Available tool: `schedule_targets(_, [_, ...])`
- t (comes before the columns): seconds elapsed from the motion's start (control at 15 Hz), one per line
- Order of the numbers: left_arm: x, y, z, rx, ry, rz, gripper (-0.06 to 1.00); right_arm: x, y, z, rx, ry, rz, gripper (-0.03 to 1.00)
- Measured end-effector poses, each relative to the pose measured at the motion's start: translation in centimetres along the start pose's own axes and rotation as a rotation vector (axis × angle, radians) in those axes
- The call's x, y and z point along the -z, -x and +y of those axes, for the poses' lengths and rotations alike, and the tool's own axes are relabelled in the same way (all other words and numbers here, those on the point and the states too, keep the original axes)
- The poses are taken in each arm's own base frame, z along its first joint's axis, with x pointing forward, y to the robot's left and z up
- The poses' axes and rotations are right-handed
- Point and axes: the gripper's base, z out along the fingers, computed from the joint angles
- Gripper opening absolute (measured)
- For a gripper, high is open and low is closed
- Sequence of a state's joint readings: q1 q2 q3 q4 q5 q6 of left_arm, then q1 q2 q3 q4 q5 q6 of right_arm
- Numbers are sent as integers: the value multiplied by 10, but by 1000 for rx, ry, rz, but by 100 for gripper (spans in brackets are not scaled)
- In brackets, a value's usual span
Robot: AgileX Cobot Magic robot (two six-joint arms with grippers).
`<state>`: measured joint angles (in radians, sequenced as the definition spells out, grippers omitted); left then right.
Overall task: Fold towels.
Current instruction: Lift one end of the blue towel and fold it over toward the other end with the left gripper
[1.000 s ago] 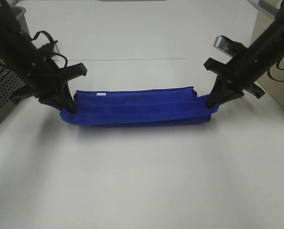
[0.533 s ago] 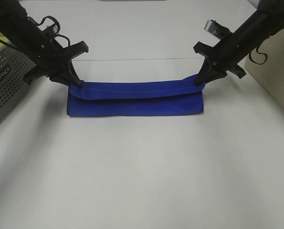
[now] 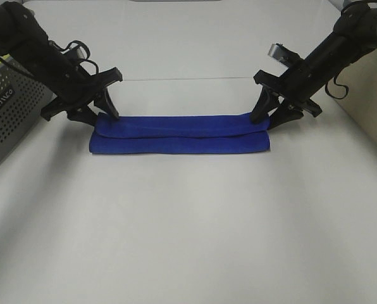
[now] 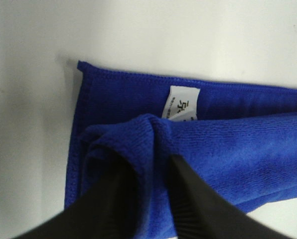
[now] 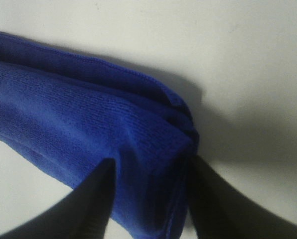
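On white worktop [image 3: 188,228], royal-blue plush microfibre towel [image 3: 182,134] lies folded into a long narrow band, running left to right.
At its left end the left gripper [image 3: 103,115] has jaws partly apart, straddling a raised fold of cloth, no tight pinch seen; small white tag [image 4: 182,103] shows just beyond it. At the right end the right gripper [image 3: 264,120] also has jaws parted, the towel's end bulging between the fingers.
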<state>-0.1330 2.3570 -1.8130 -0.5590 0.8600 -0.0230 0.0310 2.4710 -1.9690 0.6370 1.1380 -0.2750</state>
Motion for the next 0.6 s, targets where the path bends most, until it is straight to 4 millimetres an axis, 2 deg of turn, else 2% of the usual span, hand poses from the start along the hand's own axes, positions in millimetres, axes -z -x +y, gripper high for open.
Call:
schedule_targets(0.13, [2, -1, 0, -15, 9, 17, 85, 9, -4, 6, 7, 10, 36, 70])
schedule_targets(0.4, [3, -4, 6, -74, 77, 49, 88, 21, -4, 13, 27, 3, 28, 71])
schedule_targets(0.6, [0, -4, 7, -99, 77, 57, 88, 21, -4, 12, 28, 1, 29, 71])
